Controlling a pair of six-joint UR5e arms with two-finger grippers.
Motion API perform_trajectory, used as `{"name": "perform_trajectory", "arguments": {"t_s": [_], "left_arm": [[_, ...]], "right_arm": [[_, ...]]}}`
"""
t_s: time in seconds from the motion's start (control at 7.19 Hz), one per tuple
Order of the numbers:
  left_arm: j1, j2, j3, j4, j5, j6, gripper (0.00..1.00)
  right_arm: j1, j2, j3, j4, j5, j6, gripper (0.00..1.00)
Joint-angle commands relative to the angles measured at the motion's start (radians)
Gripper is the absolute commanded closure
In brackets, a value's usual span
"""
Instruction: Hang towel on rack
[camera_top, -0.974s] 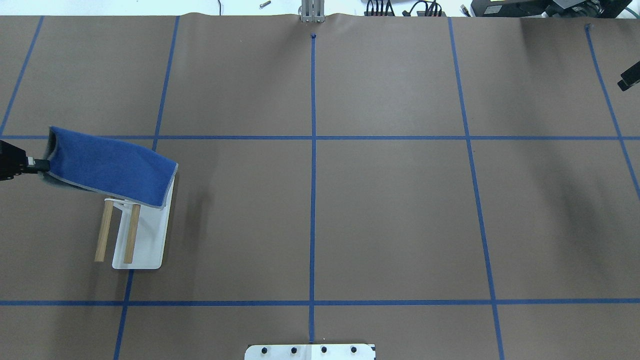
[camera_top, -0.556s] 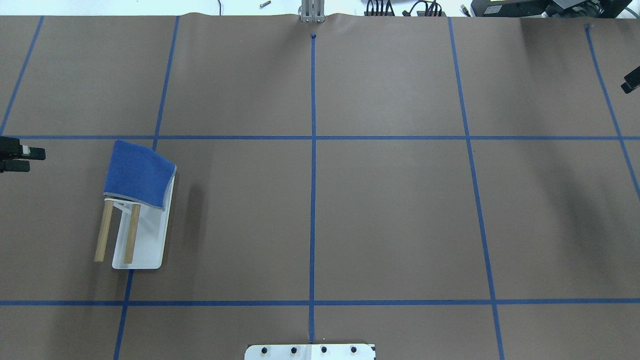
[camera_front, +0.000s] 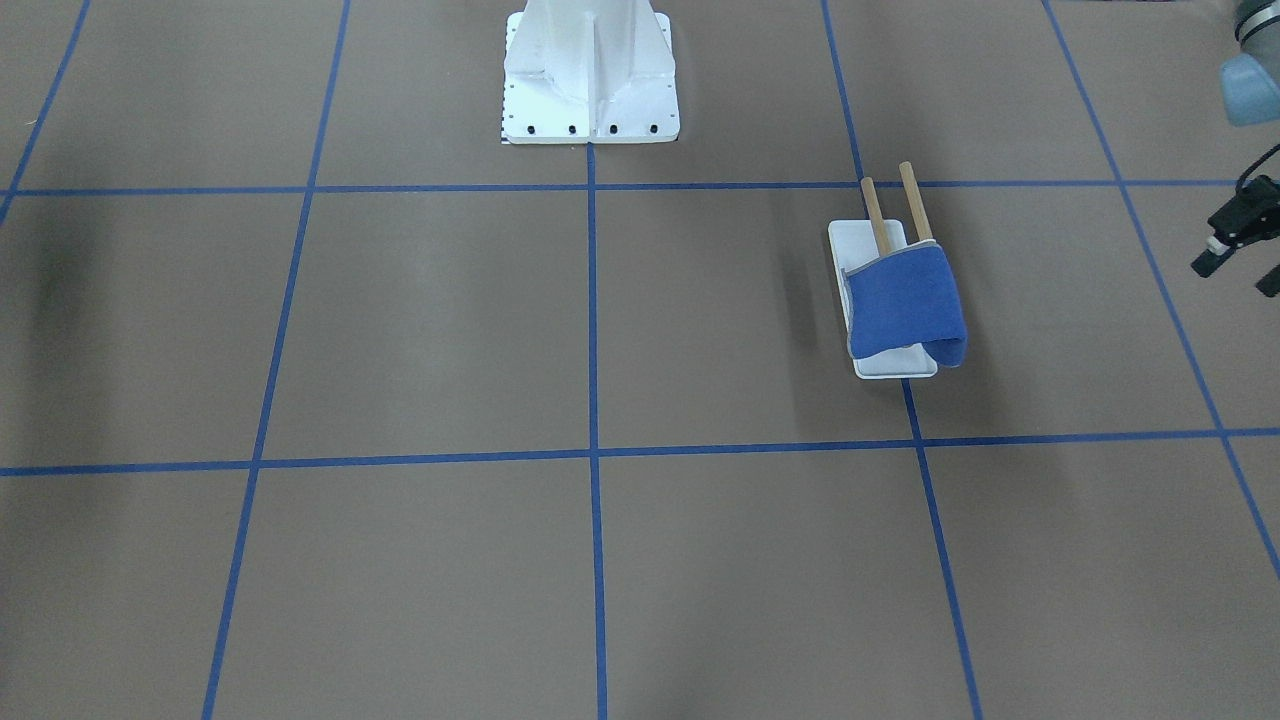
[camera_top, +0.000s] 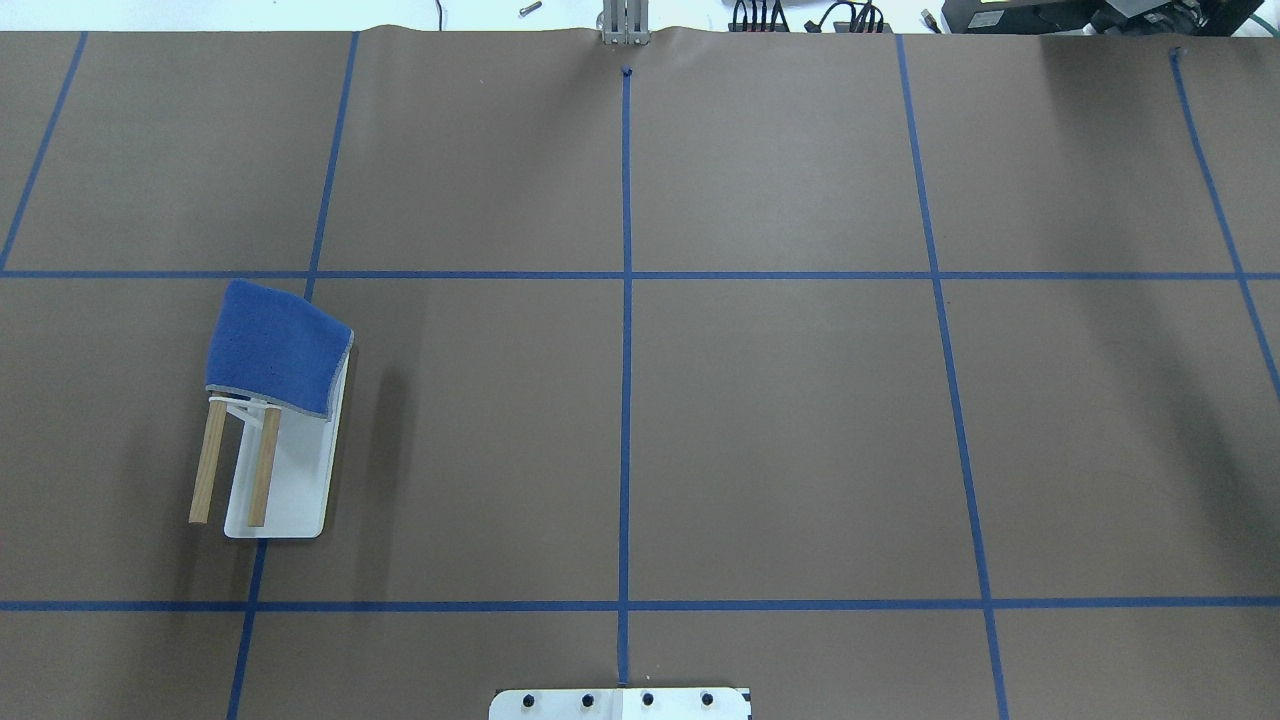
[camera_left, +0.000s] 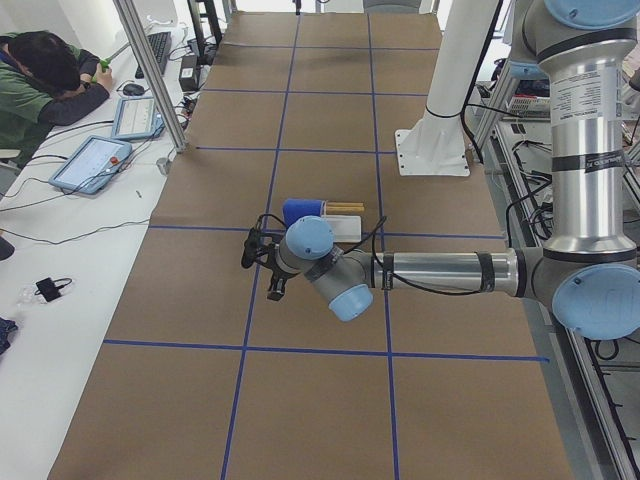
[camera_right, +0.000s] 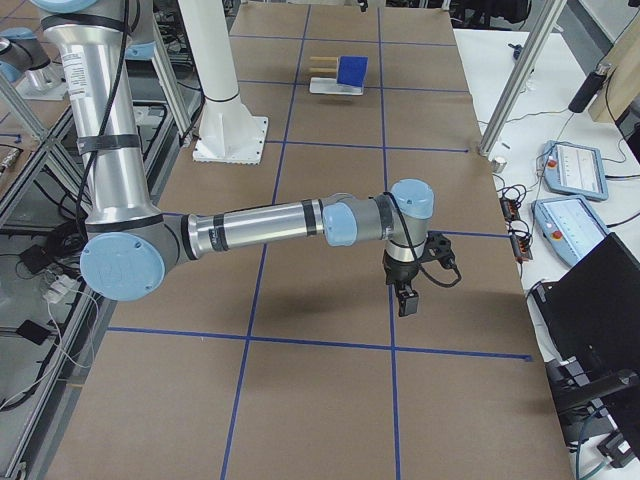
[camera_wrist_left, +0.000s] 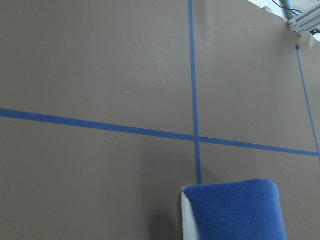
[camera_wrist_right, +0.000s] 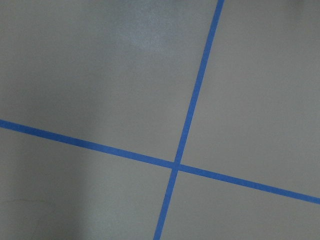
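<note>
Brown paper bench top (camera_top: 780, 430), blue tape grid (camera_top: 626, 400), white pedestal (camera_front: 590, 90) at robot-side edge. Near left edge, mid-depth: rack (camera_top: 290, 490), base plate flat on paper, rod ends pointing at robot-side edge. Over both rods, at the end toward operators' edge: towel (camera_top: 275, 345), draped, hanging down both sides. Left gripper (camera_front: 1232, 262) by left edge, well apart from towel, fingers spread, holding nothing. Right gripper (camera_right: 404, 303) toward right end near operators' edge, pointing down, fingers spread.
</note>
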Motion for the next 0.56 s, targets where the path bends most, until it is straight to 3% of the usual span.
{"name": "perform_trajectory", "arguments": {"t_s": [0.0,0.14,0.28,0.42], "left_arm": [[-0.123,-0.043,-0.007,0.396,0.096,0.445,0.01],[-0.149,-0.067,-0.004,0.561,0.114,0.484,0.01],[-0.151,-0.049,0.007,0.617,0.181,0.492,0.01],[-0.151,-0.043,0.054,0.640,0.178,0.492,0.01]], "right_arm": [[0.039,-0.029,-0.001,0.000,0.003,-0.064,0.00],[0.047,-0.058,-0.001,-0.002,-0.002,-0.063,0.00],[0.050,-0.088,-0.001,0.000,-0.003,-0.052,0.00],[0.053,-0.107,0.001,-0.003,-0.003,-0.049,0.00]]}}
